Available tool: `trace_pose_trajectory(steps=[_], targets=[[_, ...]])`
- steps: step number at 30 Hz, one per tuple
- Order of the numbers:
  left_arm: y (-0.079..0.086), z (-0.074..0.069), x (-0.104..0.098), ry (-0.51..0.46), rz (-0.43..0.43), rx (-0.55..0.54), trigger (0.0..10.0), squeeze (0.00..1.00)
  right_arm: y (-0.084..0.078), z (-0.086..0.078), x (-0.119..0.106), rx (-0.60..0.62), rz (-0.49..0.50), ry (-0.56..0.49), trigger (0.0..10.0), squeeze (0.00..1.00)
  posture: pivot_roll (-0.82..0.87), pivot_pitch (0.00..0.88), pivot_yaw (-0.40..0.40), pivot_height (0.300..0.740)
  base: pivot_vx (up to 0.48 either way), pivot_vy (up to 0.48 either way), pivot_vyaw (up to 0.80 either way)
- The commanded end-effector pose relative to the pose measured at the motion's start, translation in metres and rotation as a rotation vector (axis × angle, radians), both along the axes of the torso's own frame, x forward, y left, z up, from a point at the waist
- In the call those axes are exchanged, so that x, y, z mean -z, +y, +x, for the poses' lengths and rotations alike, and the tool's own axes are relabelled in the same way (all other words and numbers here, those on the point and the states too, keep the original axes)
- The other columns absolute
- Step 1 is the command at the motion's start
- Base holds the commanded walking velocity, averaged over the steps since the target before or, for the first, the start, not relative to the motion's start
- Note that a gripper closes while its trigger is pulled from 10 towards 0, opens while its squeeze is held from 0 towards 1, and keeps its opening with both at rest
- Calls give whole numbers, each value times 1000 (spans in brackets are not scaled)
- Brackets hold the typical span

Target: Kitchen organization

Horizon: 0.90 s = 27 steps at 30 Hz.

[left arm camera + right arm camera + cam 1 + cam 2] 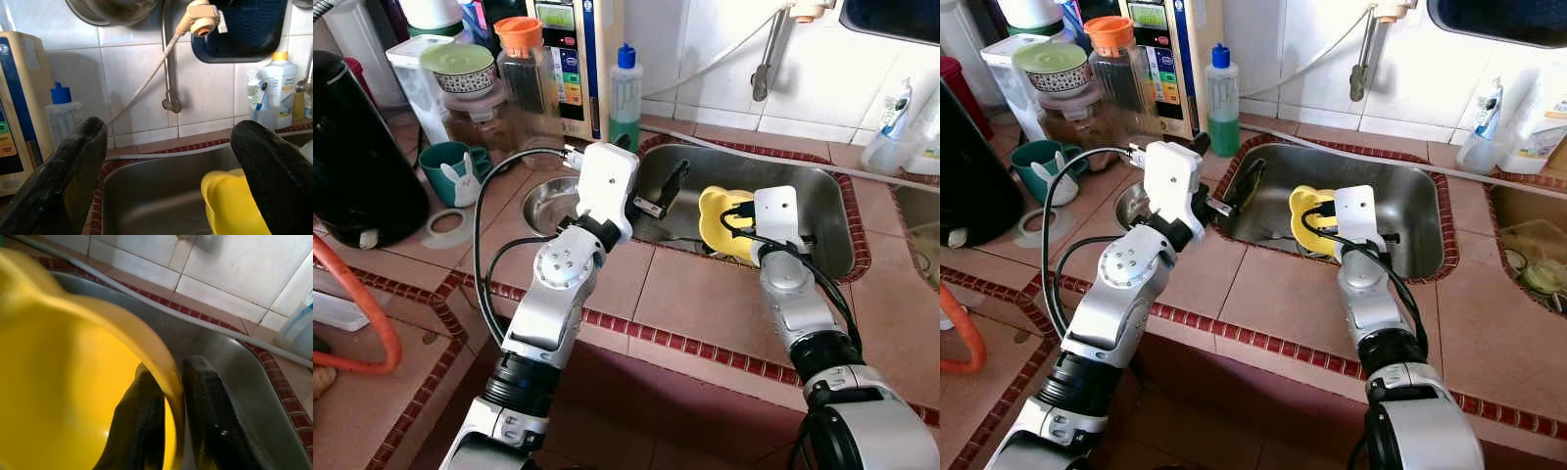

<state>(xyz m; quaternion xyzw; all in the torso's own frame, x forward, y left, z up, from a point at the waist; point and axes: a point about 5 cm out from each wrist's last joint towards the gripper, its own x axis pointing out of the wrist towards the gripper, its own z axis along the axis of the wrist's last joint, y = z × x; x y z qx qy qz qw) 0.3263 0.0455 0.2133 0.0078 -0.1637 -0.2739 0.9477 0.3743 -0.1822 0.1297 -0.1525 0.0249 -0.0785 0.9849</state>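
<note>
**Yellow cup pinched at its rim, over the sink**

Nearest the lens, in the right wrist view, the right tool [168, 431] is clamped narrow on the wall of the yellow cup [58, 396]: 1 finger inside, 1 outside, rim between them. In the left eye view that cup [720, 223] sits right of centre, held over the steel sink [822, 211], which is sunk into the tiled table [685, 294].

The cup looks like thin moulded plastic: light, stiff, probably slick if wet. A rim pinch suits it; it could swivel between the pads if swung fast.

The left tool [171, 166] stands wide, holding nothing, at the sink's left edge in the head views.

The left wrist view gives the faucet head [201, 18], upper middle, and the blue-capped soap bottle [62, 115] at left. The head views alone show the small steel bowl [546, 201] left of the sink and the teal mug [450, 171] beyond.
</note>
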Motion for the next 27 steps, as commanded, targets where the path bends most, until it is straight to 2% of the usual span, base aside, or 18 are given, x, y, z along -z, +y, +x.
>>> trace_pose_trajectory(steps=[1,6,7,12,13,16,18,21,22,27], targets=[[-1,-2,-1,-5,8,3,10000,1000,1,4,-8,-10,25,-22,10000,1000,66,10,18,740,0,0,0],[-2,-2,-1,-4,9,4,10000,1000,0,5,-7,-13,54,-17,10000,1000,64,9,17,740,0,0,0],[-2,-2,-1,-4,9,4,10000,1000,0,6,-5,-27,99,17,10000,1000,64,9,14,740,0,0,0],[-2,-2,-1,-2,10,2,10000,1000,2,7,4,-62,195,113,10000,1000,63,9,13,740,0,0,0],[-3,-2,-1,0,9,2,10000,1000,2,7,6,-67,277,136,10000,1000,63,9,11,740,0,0,0],[-3,-1,-1,2,9,2,10000,1000,3,8,11,-91,389,203,10000,1000,63,9,11,740,0,0,0],[-3,-1,0,2,9,2,10000,1000,3,8,12,-90,408,210,10000,1000,63,9,11,740,0,0,0],[-3,-1,0,5,11,3,10000,1000,4,7,18,-93,632,279,10000,1000,64,9,10,740,0,0,0],[-3,-2,0,5,10,3,10000,1000,4,6,19,-88,663,281,10000,1000,64,9,10,740,0,0,0],[-3,-1,0,5,11,0,10000,1000,1,8,15,-107,655,265,10000,1000,64,11,11,740,0,0,0]])
